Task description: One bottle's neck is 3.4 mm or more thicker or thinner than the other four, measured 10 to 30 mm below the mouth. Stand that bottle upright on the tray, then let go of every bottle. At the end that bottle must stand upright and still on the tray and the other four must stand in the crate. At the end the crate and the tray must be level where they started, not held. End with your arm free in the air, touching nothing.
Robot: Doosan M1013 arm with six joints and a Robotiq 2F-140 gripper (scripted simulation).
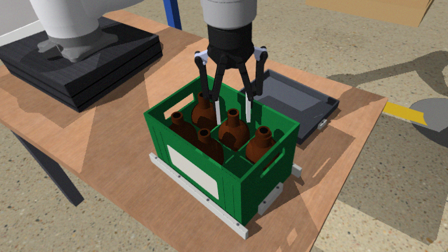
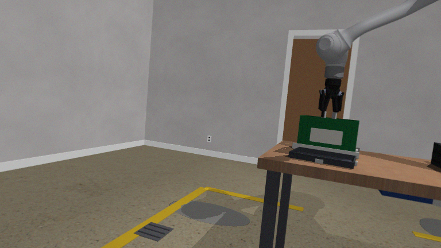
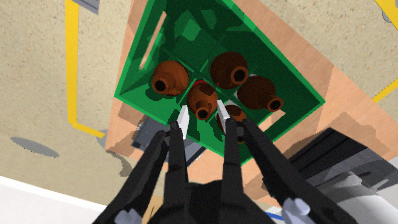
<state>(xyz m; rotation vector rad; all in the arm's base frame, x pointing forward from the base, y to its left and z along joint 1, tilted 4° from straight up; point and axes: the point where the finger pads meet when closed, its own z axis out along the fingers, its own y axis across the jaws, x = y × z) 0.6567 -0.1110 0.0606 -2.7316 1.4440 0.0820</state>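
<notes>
Green crate (image 1: pixel 269 185) held five bottles, grey tray (image 1: pixel 316 103) behind it; gripper (image 1: pixel 233 109) spread, straddling one bottle (image 1: pixel 233 128), untouched.

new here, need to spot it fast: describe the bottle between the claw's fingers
Find the green crate on the wooden table. Five brown bottles stand inside. Yours is the bottle in the middle of the tray-side row, its neck between the open claw's white fingertips, untouched.
</notes>
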